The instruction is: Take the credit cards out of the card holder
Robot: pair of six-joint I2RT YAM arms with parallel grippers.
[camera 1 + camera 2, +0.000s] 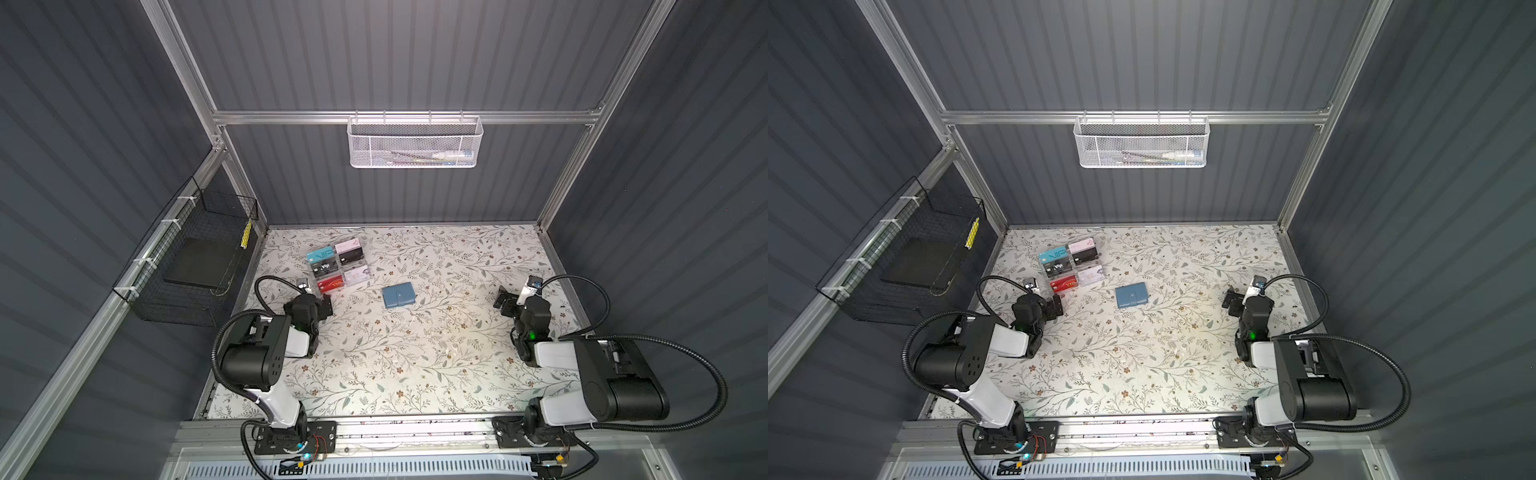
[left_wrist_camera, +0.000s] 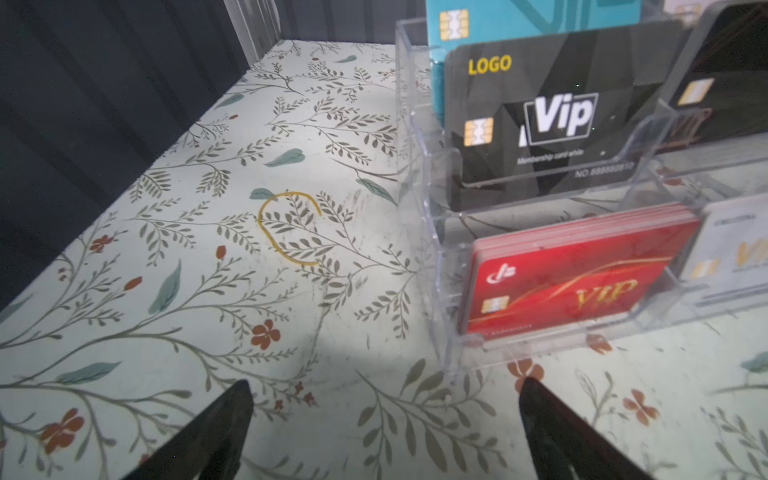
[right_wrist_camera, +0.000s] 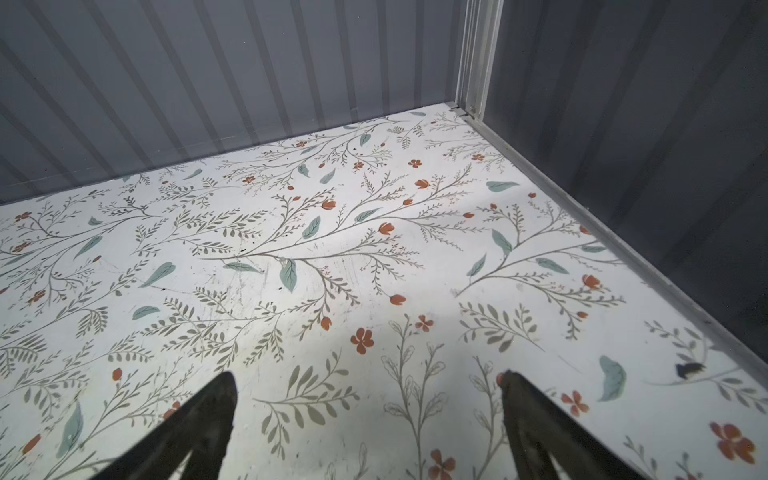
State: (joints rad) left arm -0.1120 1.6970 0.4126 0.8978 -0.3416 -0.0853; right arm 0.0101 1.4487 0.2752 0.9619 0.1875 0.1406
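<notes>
At the far left a black wire basket (image 1: pixel 189 266) hangs on the side wall, off the working surface. The left gripper (image 1: pixel 327 306) sits low over the floral table (image 1: pixel 415 357), jaws spread wide with nothing between them. It is just on the near side of the clear acrylic rack (image 1: pixel 337 268) of coloured cards (not the target; in the left wrist view its tiers stand close ahead of the fingertips (image 2: pixel 226 419)). Right of the rack, around the middle of the table, the card holder (image 1: pixel 399 295) lies flat and folded shut with its snap tab across the cover, so the credit cards are hidden inside. I judge the holder light and soft-sided, likely to skate on the smooth top if pushed from 1 side. 1 gripper should pin or pinch a cover edge while the other lifts the tab at its free end. The cards should be stiff, thin and slick — best pinched by an exposed short edge once the sleeves show. There is open table all round the holder except toward the rack, near its far-left corner. Further right, the right gripper (image 1: pixel 504 300) also stands wide apart and empty, well apart from the holder, with bare table ahead and the right wall close beside it.
</notes>
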